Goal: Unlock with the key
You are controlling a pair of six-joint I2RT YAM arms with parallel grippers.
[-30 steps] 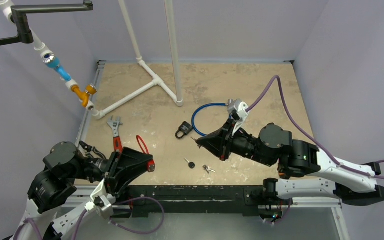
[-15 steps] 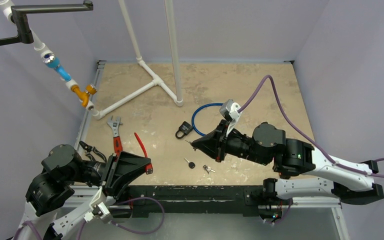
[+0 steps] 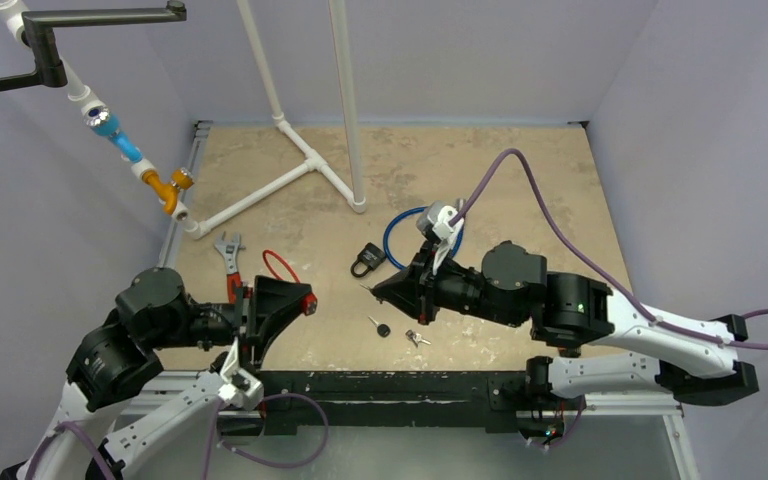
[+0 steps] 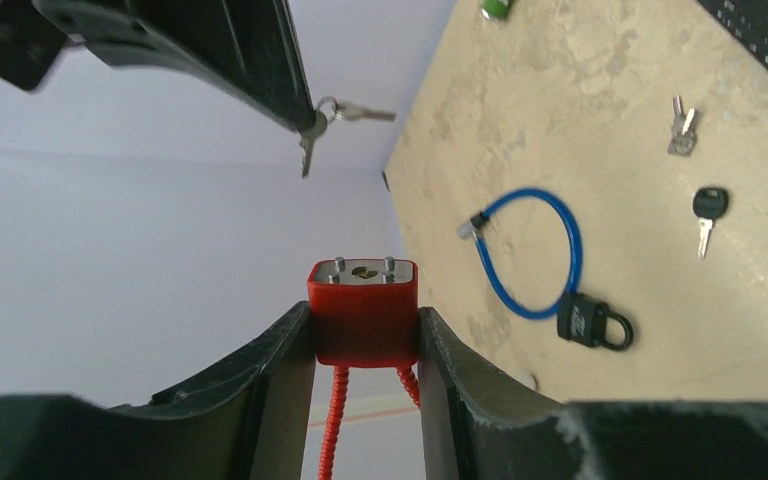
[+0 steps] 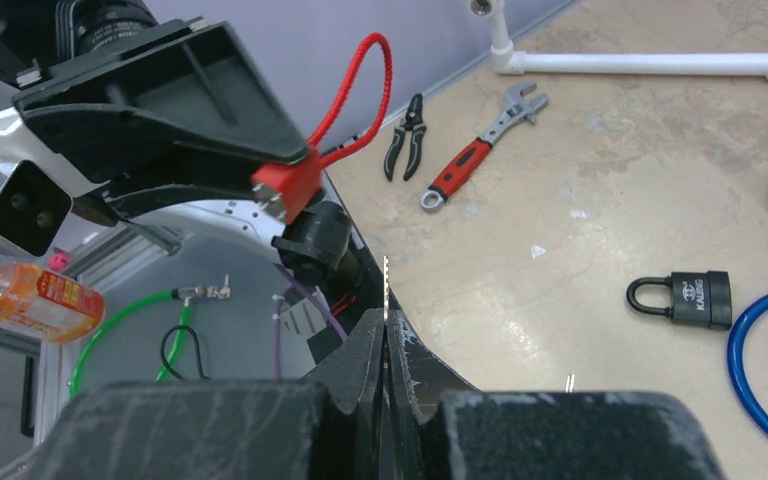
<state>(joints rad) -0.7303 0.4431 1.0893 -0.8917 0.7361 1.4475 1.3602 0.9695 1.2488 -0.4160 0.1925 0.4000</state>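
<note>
This is a robotics lab test cell, not a home or a shop. Plain pale lavender panel walls [image 3: 460, 60] box in a beige mottled stone-look table [image 3: 520, 180] on three sides. A black-and-white left robot arm [image 3: 140, 340] and a matching right robot arm [image 3: 580, 310] sit at a black metal rail [image 3: 400, 385] on the near edge, trailing purple cables [image 3: 508, 153].

Practice props lie about:
- a white plastic pipe frame [image 3: 300, 172]
- a red-handled adjustable wrench [image 3: 231, 265]
- black pliers [image 5: 407, 135]
- a black padlock [image 3: 365, 260]
- a blue cable loop [image 3: 395, 228]
- small loose keys [image 3: 417, 338]

Off the table, the right wrist view shows a green wire [image 5: 130, 305] and an orange-filled plastic bottle [image 5: 30, 295].
</note>
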